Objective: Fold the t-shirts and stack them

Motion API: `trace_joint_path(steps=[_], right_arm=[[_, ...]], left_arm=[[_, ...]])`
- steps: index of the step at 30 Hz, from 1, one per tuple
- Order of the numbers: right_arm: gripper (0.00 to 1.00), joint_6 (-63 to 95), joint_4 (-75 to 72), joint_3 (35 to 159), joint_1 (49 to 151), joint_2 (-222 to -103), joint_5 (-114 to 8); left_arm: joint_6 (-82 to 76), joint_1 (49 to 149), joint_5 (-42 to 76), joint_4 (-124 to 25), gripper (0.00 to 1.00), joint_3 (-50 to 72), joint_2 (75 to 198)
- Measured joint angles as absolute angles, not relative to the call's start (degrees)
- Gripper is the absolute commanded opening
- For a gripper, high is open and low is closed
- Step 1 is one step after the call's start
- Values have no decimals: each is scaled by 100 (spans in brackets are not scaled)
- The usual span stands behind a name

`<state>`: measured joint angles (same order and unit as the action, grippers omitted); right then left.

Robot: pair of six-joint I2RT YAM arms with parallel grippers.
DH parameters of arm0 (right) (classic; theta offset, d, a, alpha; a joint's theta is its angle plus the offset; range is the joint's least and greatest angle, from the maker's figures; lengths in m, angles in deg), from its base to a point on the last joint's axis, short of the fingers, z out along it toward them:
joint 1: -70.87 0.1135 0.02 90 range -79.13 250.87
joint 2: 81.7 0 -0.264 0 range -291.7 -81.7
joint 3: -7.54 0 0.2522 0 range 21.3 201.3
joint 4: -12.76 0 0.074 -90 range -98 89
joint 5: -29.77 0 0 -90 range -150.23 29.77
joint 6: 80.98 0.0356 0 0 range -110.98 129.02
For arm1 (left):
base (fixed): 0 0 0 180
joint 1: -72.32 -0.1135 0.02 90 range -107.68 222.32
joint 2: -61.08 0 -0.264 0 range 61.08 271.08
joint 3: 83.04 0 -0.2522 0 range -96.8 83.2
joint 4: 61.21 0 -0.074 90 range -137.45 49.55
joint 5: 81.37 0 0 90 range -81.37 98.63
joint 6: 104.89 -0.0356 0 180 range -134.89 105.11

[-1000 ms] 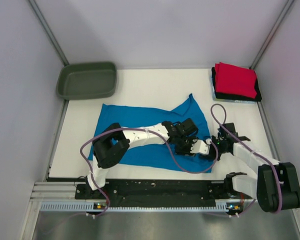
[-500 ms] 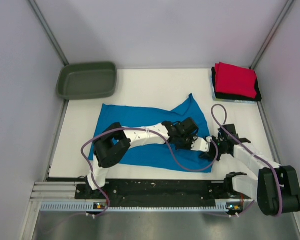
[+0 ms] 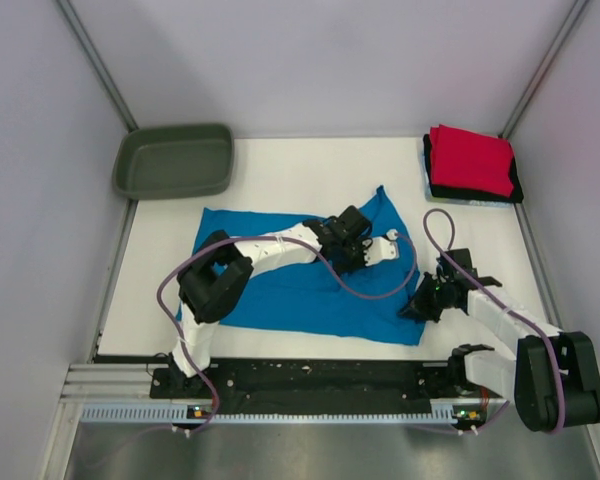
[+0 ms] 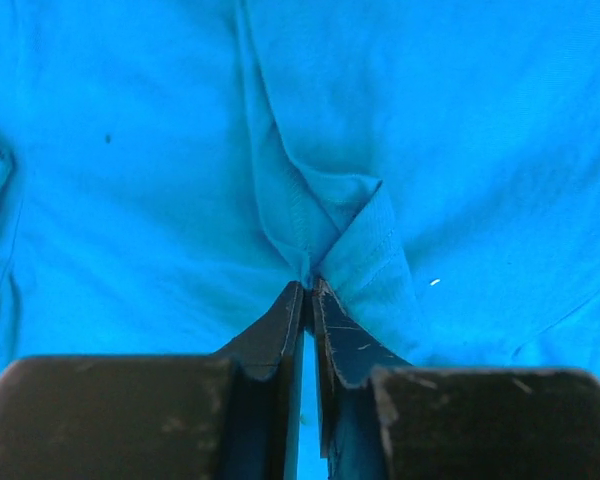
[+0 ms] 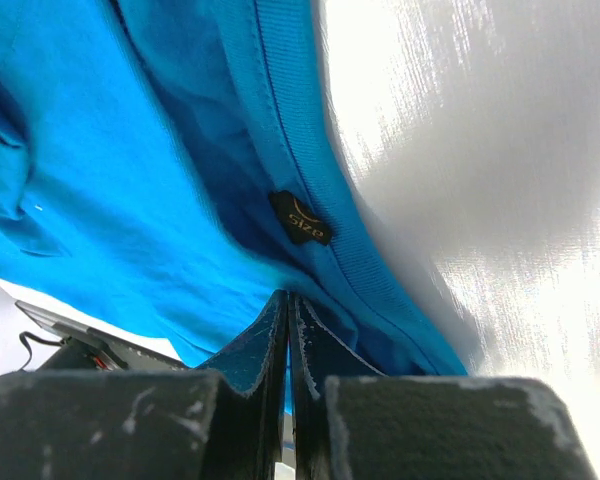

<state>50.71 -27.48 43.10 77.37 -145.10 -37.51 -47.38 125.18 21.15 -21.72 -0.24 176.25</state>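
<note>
Bare white tabletop (image 3: 310, 165) lies open along the far edge, between the dark olive-green plastic tub (image 3: 173, 160) in the far-left corner and the folded stack of red, black and light t-shirts (image 3: 470, 162) in the far-right corner. The spread bright turquoise-blue t-shirt (image 3: 280, 300) covers the middle. The white left arm (image 3: 270, 250) slants across it from the near left, its purple cable (image 3: 365, 295) looping over the cloth. The right arm (image 3: 500, 315) bars the near-right corner. Narrow bare strips flank the shirt. Pale walls (image 3: 40, 200) close the left, right and far sides.

A small black tag (image 5: 301, 218) — it reads "size" — sewn on the turquoise shirt (image 5: 100, 200).
</note>
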Motion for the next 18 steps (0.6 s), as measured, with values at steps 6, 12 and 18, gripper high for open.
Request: trace_joint_path(steps=[6,12,18], right_arm=[[0,5078,-2744,4310,7737,-14512,-3754],[0,5082,-2744,4310,7735,-14514,-3754],[0,5082,-2744,4310,7735,-14514,-3751]], left_arm=[[-4215,12217,2010,-2176,47,-24,17625],[-3874,11812,1973,-2169,31,-24,17588],[-3982,12066,2412,-2080,3,-11,17179]])
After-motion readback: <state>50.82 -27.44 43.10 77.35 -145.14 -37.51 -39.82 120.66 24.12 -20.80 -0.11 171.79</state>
